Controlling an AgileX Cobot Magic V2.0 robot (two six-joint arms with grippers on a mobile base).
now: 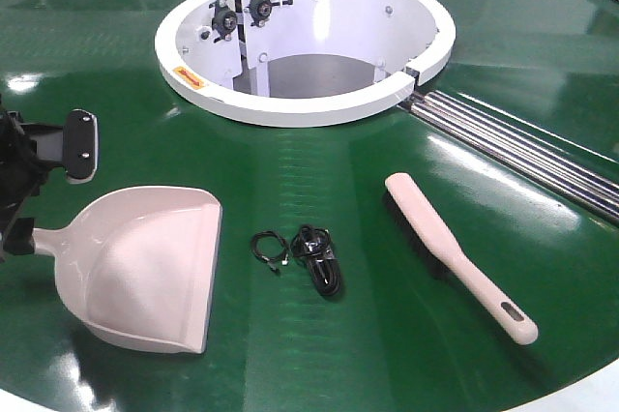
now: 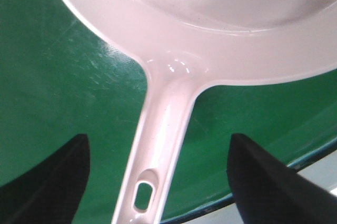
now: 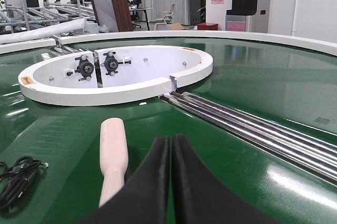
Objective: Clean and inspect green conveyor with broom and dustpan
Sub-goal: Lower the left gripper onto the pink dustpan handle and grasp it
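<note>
The green conveyor (image 1: 319, 190) carries a white ring-shaped hub (image 1: 305, 103) and silver rails (image 1: 522, 146). The pale pink dustpan (image 1: 145, 272) lies at the front left, with its handle pointing left. My left gripper (image 1: 39, 199) is open at the left edge. In the left wrist view its fingers (image 2: 52, 182) stand wide on either side of the dustpan handle (image 2: 163, 129), not touching it. The broom (image 1: 455, 252) lies at the right with its handle toward the front. My right gripper (image 3: 171, 141) is shut and empty, held level and raised, out of the front view.
A tangle of black cable (image 1: 314, 255) lies on the belt between dustpan and broom; it also shows in the right wrist view (image 3: 16, 179). The belt's white outer rim (image 1: 580, 393) runs along the front. Racks and chairs stand beyond the conveyor.
</note>
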